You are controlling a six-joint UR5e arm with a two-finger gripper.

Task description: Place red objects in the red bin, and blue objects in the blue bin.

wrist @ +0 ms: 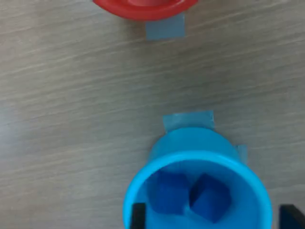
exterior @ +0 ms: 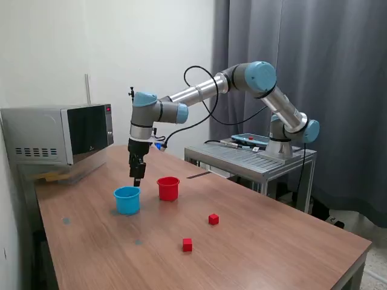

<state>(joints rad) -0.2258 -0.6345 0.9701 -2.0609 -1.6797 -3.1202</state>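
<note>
The light blue cup [exterior: 127,200] stands on the wooden table, and in the wrist view [wrist: 143,191] two dark blue cubes [wrist: 167,193] [wrist: 209,198] lie inside it. My gripper [exterior: 138,179] hangs just above this cup; in the wrist view the gripper [wrist: 214,217] is open and empty, with one fingertip on each side of the cup. The red cup [exterior: 168,188] stands beside the blue cup, on the exterior view's right; its rim [wrist: 143,9] shows in the wrist view. Two red cubes [exterior: 213,219] [exterior: 187,244] lie on the table nearer the front edge.
A microwave [exterior: 60,133] stands at the table's back, on the exterior view's left. The arm's grey metal stand [exterior: 254,157] is behind the table on the exterior view's right. Blue tape patches [wrist: 164,28] [wrist: 188,120] mark the table by each cup.
</note>
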